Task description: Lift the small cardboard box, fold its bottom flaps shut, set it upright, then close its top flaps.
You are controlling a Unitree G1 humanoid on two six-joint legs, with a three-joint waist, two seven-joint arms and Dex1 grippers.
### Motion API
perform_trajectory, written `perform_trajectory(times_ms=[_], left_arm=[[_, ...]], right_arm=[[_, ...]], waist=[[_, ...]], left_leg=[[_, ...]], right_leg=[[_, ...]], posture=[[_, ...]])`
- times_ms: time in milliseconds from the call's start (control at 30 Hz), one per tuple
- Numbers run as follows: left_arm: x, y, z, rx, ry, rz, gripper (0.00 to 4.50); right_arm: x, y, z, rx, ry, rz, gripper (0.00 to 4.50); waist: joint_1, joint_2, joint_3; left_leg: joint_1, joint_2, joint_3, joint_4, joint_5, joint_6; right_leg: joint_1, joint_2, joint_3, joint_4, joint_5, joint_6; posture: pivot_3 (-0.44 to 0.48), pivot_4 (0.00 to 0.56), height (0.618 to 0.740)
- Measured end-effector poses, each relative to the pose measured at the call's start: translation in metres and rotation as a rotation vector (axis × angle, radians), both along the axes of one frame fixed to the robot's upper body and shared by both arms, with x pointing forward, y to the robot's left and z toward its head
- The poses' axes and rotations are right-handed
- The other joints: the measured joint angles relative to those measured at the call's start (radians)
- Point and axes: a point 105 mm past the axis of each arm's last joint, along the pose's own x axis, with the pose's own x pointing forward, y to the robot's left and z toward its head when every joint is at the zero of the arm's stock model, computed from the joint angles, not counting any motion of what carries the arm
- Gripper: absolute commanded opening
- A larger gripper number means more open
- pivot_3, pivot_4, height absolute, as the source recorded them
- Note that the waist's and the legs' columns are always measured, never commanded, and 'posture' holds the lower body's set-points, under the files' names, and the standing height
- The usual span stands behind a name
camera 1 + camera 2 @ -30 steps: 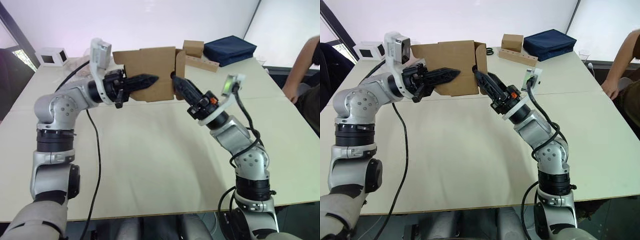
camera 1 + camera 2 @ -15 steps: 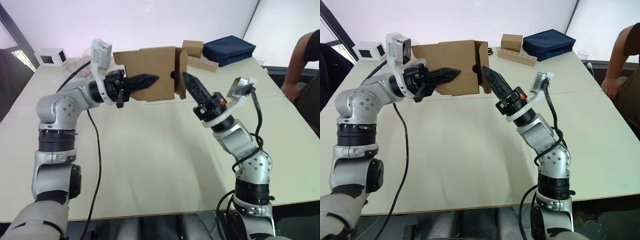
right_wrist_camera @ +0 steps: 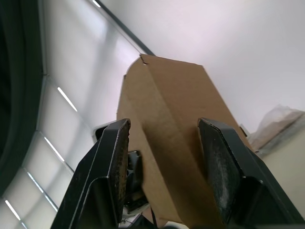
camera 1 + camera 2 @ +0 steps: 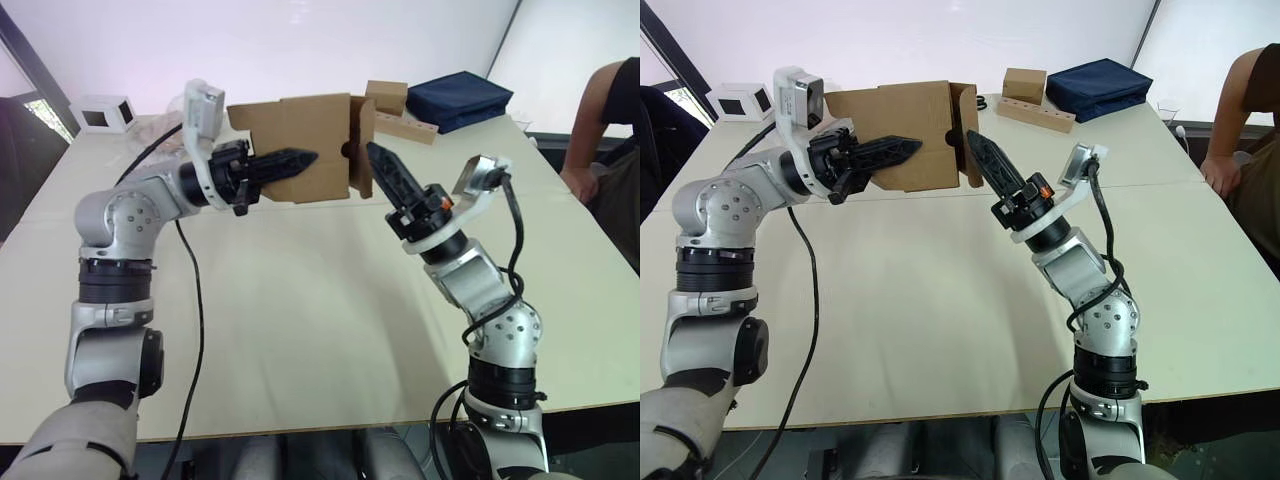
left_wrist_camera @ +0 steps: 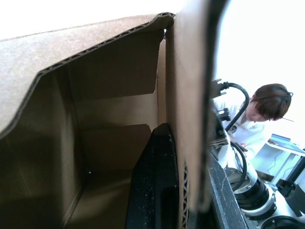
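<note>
The small cardboard box (image 4: 300,140) hangs in the air above the far middle of the table, lying on its side with its open ends facing left and right. My left gripper (image 4: 303,158) is shut on its front wall: in the left wrist view one black finger (image 5: 155,191) lies inside the box against that wall (image 5: 190,109). A side flap (image 4: 360,150) sticks out at the box's right end. My right gripper (image 4: 976,144) is open just right of that flap, its fingers (image 3: 112,176) spread, with the box's folded edge (image 3: 167,129) in line with the gap.
At the back of the table (image 4: 300,330) stand a white box with a dark window (image 4: 103,113), a cube-like brown box (image 4: 386,97) with a cardboard strip (image 4: 405,127), and a dark blue bag (image 4: 460,98). A person's arm (image 4: 600,120) rests at the right edge.
My right gripper has drawn back from the box's right flap, moving right and slightly up. The left gripper and the box have stayed put. The person at the right has leaned in.
</note>
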Motion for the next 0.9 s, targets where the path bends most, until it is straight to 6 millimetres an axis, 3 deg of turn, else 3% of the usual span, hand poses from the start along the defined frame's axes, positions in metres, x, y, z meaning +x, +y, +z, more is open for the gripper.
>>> perform_trajectory(times_ms=[533, 900], left_arm=[[-0.003, -0.002, 0.002, -0.003, 0.001, -0.008, 0.0], [-0.001, -0.002, 0.002, -0.004, 0.003, 0.002, 0.0]], right_arm=[[0.007, 0.007, 0.002, 0.078, 0.051, -0.01, 2.33], [0.003, 0.018, 0.0, -0.014, 0.014, -0.008, 2.33]], waist=[[0.0, 0.0, 0.0], [0.0, 0.0, 0.0]], left_leg=[[0.0, 0.0, 0.0, 0.0, 0.0, 0.0], [0.0, 0.0, 0.0, 0.0, 0.0, 0.0]], right_leg=[[0.0, 0.0, 0.0, 0.0, 0.0, 0.0], [0.0, 0.0, 0.0, 0.0, 0.0, 0.0]], posture=[[0.0, 0.15, 0.74], [0.0, 0.15, 0.74]])
